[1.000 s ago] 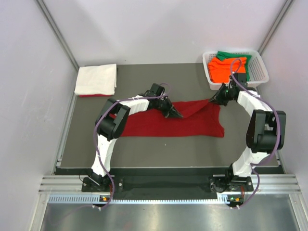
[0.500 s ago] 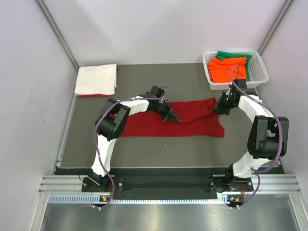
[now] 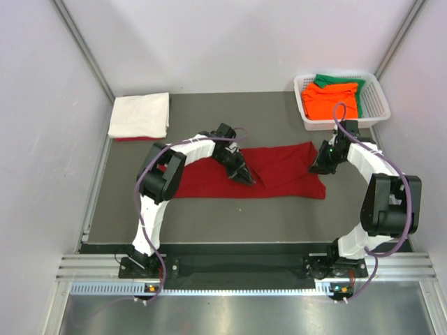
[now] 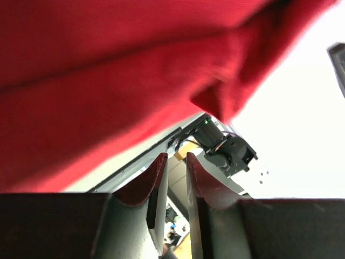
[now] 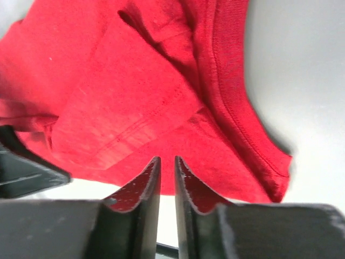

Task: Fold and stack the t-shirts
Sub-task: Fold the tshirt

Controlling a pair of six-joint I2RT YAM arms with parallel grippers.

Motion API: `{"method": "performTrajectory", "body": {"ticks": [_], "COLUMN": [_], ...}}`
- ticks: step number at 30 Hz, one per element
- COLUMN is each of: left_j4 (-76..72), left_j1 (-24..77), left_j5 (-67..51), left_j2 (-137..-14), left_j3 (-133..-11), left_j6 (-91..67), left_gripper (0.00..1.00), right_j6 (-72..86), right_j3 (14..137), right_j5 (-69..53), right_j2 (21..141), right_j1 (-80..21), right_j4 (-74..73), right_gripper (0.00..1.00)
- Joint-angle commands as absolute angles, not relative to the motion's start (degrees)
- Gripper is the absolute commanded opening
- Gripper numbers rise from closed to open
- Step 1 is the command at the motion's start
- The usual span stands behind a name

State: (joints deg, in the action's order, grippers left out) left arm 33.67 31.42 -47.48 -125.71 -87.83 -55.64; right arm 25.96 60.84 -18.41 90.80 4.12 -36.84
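Left arm: rises from its base at the near edge, elbow bent high, forearm reaching right and down toward the middle of the counter (image 3: 230, 118). The left pincer (image 3: 246, 178) tips down onto the dark red shirt (image 3: 279, 174), near a raised crease. In its wrist view the left pincer (image 4: 175, 159) shows a narrow slit with nothing in it, and the cloth hangs just beyond the tips.

Right arm: elbow folded out toward the right edge, forearm doubling back inward. The right pincer (image 3: 318, 167) is low over the shirt's right end. From its wrist camera the right pincer (image 5: 166, 161) is also narrowly parted and empty. The glossy dark fingers (image 5: 145, 183) carry a red reflection.

Dark red shirt: lies mid-counter as a long band running left to right, mostly flat. It is a soft knit with a fine weave. Near the right pincer, the dark red shirt (image 5: 135, 97) shows a stitched hem, a ribbed edge and a folded-over flap.

White shirt (image 3: 140, 115): a folded square at the far left corner, with a sliver of red cloth showing under its near edge.

Basket (image 3: 377, 98): white plastic lattice at the far right corner. It holds an orange shirt (image 3: 332, 101) on top, with a green shirt (image 3: 335, 80) showing at the far side.
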Motion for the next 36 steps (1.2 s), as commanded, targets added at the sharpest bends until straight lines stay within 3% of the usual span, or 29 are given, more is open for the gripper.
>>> {"method": "performTrajectory", "body": {"ticks": [1, 9, 12, 16, 20, 22, 26, 30, 32, 36], "left_j4": [40.77, 17.88, 17.14, 25.43, 41.61, 45.07, 48.34, 49.48, 48.69, 44.92], "left_j1": [30.85, 31.46, 32.34, 32.17, 31.99, 31.47, 31.03, 29.10, 26.38, 17.60], "left_j5": [-48.26, -50.45, -50.71, -46.60, -30.64, -28.05, -21.72, -17.51, -15.92, -13.54], "left_j2": [-124.01, -122.69, -126.81, -132.26, -136.66, -136.59, -129.57, -117.54, -109.01, -94.34], "left_j3": [-94.46, -94.57, -95.36, -97.72, -107.39, -111.08, -112.41, -104.28, -98.03, -75.22], "left_j6": [-49.41, -59.14, -60.12, -52.34, -37.73, -33.77, -29.01, -27.95, -29.44, -34.97], "left_gripper": [0.25, 0.17, 0.14, 0.11, 0.11, 0.11, 0.22, 0.31, 0.35, 0.38], "right_j6": [22.86, 25.57, 28.56, 33.48, 35.07, 33.76, 29.37, 26.19, 26.02, 28.99], "right_j3": [63.45, 64.51, 64.86, 64.25, 63.28, 63.81, 65.65, 68.90, 69.61, 67.77], "right_j5": [-17.14, -26.80, -26.81, -27.16, -24.44, -22.07, -19.78, -17.41, -16.35, -17.66], "right_j2": [89.03, 90.95, 94.99, 100.19, 103.97, 105.55, 105.65, 100.75, 98.01, 90.72], "right_j1": [5.27, 3.26, 0.44, -3.43, -3.52, -3.43, -2.90, -2.90, -2.99, -2.90], "right_j4": [-37.96, -28.41, -20.86, -12.69, -9.67, -11.24, -15.71, -22.04, -24.60, -27.60], "right_gripper": [0.21, 0.28, 0.29, 0.29, 0.34, 0.36, 0.43, 0.53, 0.64, 0.75]}}
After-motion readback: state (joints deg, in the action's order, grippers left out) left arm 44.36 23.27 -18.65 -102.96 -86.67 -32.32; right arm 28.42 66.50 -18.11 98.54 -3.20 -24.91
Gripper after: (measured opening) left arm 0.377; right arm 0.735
